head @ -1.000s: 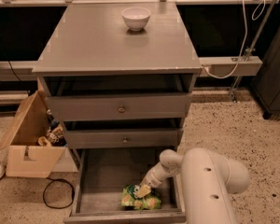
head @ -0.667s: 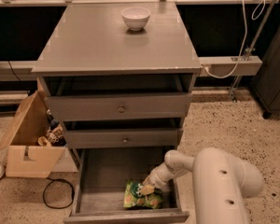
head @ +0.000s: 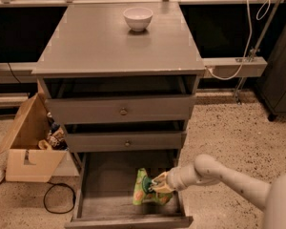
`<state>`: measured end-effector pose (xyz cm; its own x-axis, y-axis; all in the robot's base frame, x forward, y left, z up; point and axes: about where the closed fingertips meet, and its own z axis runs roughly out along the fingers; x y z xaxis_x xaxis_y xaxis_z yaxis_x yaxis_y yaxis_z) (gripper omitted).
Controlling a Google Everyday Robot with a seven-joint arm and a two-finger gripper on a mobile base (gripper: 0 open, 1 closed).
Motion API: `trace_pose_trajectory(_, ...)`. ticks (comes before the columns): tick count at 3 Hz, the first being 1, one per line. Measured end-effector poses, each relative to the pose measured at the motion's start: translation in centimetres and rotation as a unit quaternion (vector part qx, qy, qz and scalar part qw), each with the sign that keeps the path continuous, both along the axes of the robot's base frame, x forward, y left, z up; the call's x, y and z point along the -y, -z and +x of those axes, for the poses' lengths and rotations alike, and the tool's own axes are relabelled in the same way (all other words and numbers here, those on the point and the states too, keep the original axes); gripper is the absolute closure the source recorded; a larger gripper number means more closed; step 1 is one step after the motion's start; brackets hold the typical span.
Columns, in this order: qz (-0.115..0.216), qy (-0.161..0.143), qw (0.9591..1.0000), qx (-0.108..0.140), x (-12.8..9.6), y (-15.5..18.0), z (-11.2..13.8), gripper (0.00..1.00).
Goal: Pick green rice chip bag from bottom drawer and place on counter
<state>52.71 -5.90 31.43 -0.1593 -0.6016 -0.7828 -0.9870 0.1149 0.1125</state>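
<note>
The green rice chip bag (head: 144, 190) is bright green with orange chip pictures. It stands tilted on its edge inside the open bottom drawer (head: 105, 194), toward the right side. My gripper (head: 156, 185) reaches in from the right on a white arm and is shut on the bag's upper right part. The bag looks slightly raised off the plank floor. The counter (head: 100, 42) is the flat grey cabinet top, with a white bowl (head: 137, 18) at its back.
Two upper drawers with round knobs (head: 123, 111) are partly pulled out above the bottom drawer. An open cardboard box (head: 31, 144) with items stands on the floor to the left, with a black cable loop (head: 57, 199) beside it. A white rail with a cord runs at the right.
The view of the cabinet is unchanged. The bag, lying flatter before, is now gripped and tipped upright, lifted a little by my gripper.
</note>
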Motion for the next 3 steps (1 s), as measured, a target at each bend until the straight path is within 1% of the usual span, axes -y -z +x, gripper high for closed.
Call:
trace_pose_trajectory(1,0.027,0.003,0.9975,0.064,2.92,-5.8,-0.57,1.0)
trace_pose_trajectory(2,0.028,0.007,0.9973,0.068,3.45,-5.8,-0.68,1.0)
trace_pose_trajectory(3,0.028,0.006,0.9974,0.066,3.22,-5.69,-0.69,1.0)
